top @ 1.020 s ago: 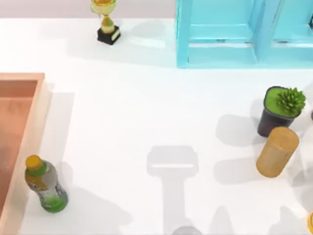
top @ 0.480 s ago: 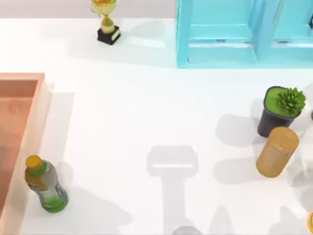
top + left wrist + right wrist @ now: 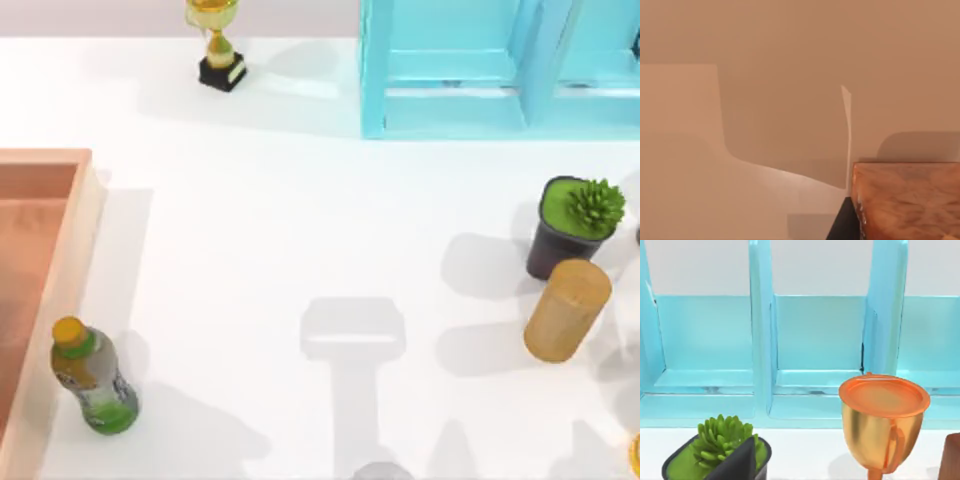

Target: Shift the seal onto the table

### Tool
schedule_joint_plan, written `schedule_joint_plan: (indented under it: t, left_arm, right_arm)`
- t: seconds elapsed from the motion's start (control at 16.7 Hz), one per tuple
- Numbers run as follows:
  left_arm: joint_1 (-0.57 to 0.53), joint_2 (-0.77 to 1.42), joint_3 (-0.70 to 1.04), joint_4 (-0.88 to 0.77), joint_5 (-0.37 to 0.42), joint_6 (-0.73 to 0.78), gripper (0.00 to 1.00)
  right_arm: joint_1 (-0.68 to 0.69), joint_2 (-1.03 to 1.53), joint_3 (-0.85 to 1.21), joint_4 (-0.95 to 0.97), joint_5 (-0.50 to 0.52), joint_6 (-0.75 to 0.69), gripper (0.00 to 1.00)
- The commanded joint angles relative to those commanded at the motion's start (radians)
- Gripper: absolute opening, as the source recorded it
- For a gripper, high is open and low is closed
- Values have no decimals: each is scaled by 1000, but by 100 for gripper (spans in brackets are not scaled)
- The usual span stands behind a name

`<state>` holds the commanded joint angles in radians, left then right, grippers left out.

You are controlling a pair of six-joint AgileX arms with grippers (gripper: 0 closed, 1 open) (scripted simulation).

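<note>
Work appears barely begun: what looks like the seal (image 3: 905, 200), a wood-grained block, sits low right in the left wrist view beside the left gripper (image 3: 840, 227), apparently over the tray (image 3: 85, 230) and not yet on the table (image 3: 300, 230). Whether either claw is apart or together cannot be told. The table's middle lies free, with a bottle (image 3: 92, 385) lower left, and a wooden cylinder (image 3: 567, 310) and potted plant (image 3: 572, 225) at right near the right gripper (image 3: 740, 462).
</note>
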<state>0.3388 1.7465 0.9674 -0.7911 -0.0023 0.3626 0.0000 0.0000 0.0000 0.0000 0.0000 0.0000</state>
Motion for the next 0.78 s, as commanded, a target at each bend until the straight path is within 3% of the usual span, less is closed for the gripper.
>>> schedule_joint_plan:
  t: [0.3,0.54,0.78]
  left_arm:
    - [-71,-53,71,-60,-36,-65,0]
    - [-256,-145,253,-207,-82,-227,0]
    - [-435,-203,402,-402,-79,-404,0]
  right_arm:
    - [0,0,0,0,0,0,100]
    - [0,0,0,0,0,0,100]
    - [0,0,0,0,0,0,100]
